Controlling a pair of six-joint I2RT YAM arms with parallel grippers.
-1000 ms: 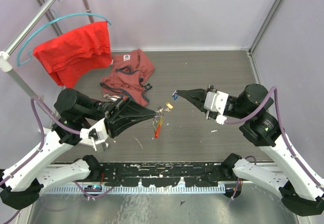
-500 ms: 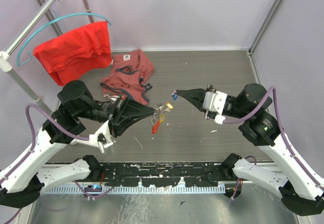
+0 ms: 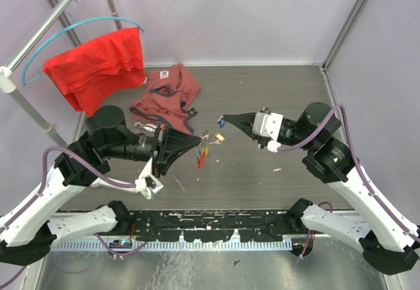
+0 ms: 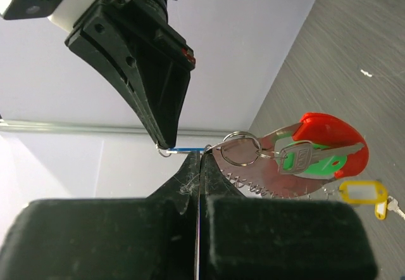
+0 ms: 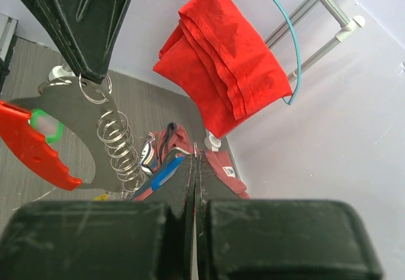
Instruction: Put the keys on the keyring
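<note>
Both arms meet in mid-air over the counter (image 3: pixel 275 93). The left claw (image 4: pixel 198 159) is clamped shut on the keyring (image 4: pixel 240 148). It holds the ring up off the surface so it hangs free, with its red tag (image 4: pixel 332 134) and a green key (image 4: pixel 310 161) already dangling from it. The right claw (image 5: pixel 193 159) is pinched closed on a blue key (image 5: pixel 166 170), with its tip pointed past the ring and a little way off from it. My guess is it's lining up the key's hole with the split in the ring. A yellow key (image 4: pixel 361 194) looks like it's lying on the counter below, not on the ring yet. Tricky bit: the ring can swing and everything's tiny, so the threading could easily miss.
</note>
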